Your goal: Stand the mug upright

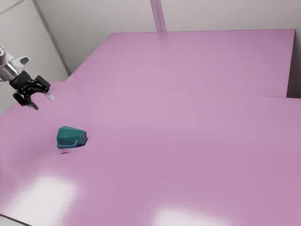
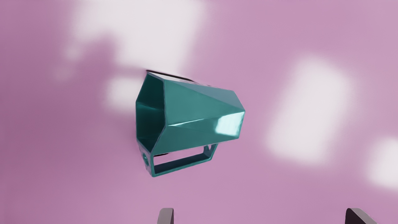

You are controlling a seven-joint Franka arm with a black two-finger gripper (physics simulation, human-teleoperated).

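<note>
Mug (image 2: 199, 112) lies sideways on pink table (image 1: 188, 150), walls (image 1: 225, 15) pale

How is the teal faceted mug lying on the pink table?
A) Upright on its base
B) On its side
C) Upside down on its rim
B: the teal faceted mug lies on its side on the pink table, its open mouth facing sideways.

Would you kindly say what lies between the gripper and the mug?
Only air and bare pink tabletop part the gripper from the mug in the exterior view.
</note>
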